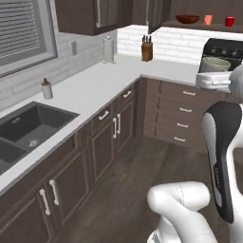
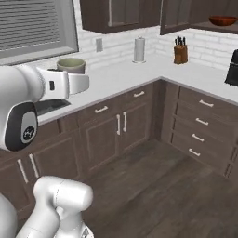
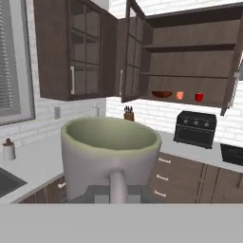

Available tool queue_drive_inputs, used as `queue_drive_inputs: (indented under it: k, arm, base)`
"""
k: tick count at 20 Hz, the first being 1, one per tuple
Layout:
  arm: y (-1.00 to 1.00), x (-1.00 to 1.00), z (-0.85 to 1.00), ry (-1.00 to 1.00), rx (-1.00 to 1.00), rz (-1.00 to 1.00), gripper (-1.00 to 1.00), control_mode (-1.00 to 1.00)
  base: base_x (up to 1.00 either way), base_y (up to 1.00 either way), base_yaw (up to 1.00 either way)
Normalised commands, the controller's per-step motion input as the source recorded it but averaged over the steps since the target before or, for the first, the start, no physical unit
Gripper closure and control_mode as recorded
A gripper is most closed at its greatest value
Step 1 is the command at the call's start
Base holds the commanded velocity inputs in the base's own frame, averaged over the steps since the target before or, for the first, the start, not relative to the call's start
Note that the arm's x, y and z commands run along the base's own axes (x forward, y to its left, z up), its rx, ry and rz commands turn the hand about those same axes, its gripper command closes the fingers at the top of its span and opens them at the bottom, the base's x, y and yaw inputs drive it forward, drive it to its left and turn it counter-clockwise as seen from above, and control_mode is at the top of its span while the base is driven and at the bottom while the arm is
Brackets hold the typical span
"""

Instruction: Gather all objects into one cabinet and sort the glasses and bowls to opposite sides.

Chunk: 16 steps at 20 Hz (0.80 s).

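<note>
Cream-white mug [image 3: 110,156] looms closest to the hand camera, its greenish-cream interior open to the top and its handle pointing straight back at the lens. Gripper [image 3: 114,192] fingers are pressed nearly together on that handle, holding the mug upright in mid-air; the fingertips themselves are largely hidden behind the handle. From the left base view the same mug [image 1: 214,64] rides at the end of the white arm, in front of the black toaster oven, and from the right base view it [image 2: 71,65] sits just above the arm's white wrist.

Beyond the mug, the wide dark-brown wall cabinet [image 3: 190,57] stands with its framed doors swung open. On its lower shelf sit three pieces in a row, apart from one another: the reddish-brown bowl [image 3: 162,94] on the left, the orange tumbler [image 3: 180,95] in the middle and the red mug [image 3: 199,97] on the right. The left base view shows the same order on the shelf: bowl [image 1: 188,19], tumbler [image 1: 208,19], red mug [image 1: 229,21].

Below the cabinet a black toaster oven [image 3: 195,127] is set against the white tile wall. A knife block [image 1: 147,49] and a paper towel roll [image 1: 109,50] stand on the counter near the corner, and a dark sink [image 1: 28,130] lies under the window [image 1: 23,33], with a small soap bottle [image 1: 46,88] beside it.
</note>
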Motion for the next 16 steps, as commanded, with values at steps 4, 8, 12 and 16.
queue_drive_inputs:
  k: [4, 8, 12, 16]
  arm:
    - [0.0, 0.0, 0.0, 0.0, 0.0, 0.0, 1.0, 1.0]
    - [0.0, 0.0, 0.0, 0.0, 0.0, 0.0, 1.0, 1.0]
    - [0.0, 0.0, 0.0, 0.0, 0.0, 0.0, 1.0, 1.0]
    - [0.0, 0.0, 0.0, 0.0, 0.0, 0.0, 1.0, 1.0]
  base:
    - [0.43, -0.95, -0.28]
    - [0.58, -0.97, -0.27]
    - [0.99, -0.41, -0.04]
    - [1.0, -0.24, 0.0]
